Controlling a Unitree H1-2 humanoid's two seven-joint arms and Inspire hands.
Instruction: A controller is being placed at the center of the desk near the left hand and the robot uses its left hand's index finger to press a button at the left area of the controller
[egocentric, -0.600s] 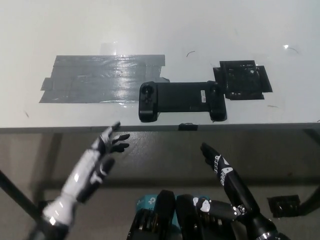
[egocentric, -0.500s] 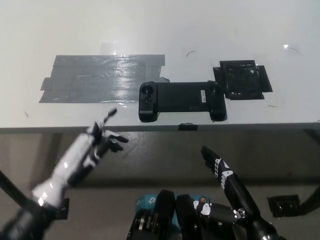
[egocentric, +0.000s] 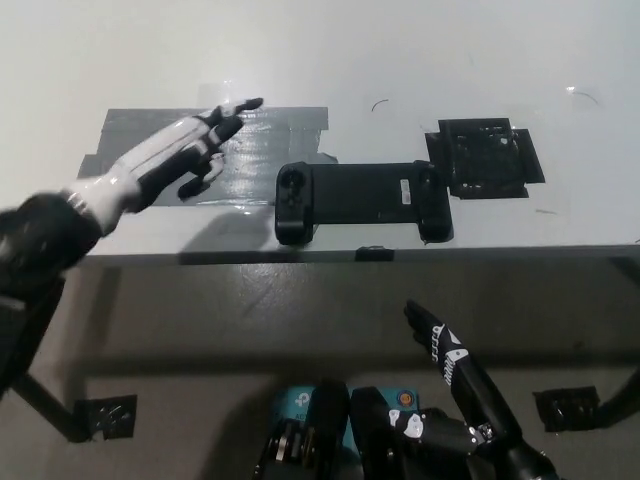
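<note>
A black controller (egocentric: 360, 200) lies flat near the front edge of the white desk (egocentric: 330, 60), long side running left to right. Its left grip (egocentric: 294, 203) carries a round button or stick. My white left hand (egocentric: 200, 140) hovers over the desk to the left of the controller, one finger stretched out toward the upper right and the others curled in. It touches nothing, with a gap between it and the controller. My black right hand (egocentric: 440, 345) rests below the desk edge, fingers extended, holding nothing.
A wide patch of grey tape (egocentric: 130, 165) covers the desk under and left of my left hand. A black square pad (egocentric: 485, 158) sits just right of the controller. The desk's front edge (egocentric: 330, 255) runs across the middle of the view.
My left hand has risen from below the desk edge to above the taped patch, moving up and toward the controller. The right hand has hardly moved.
</note>
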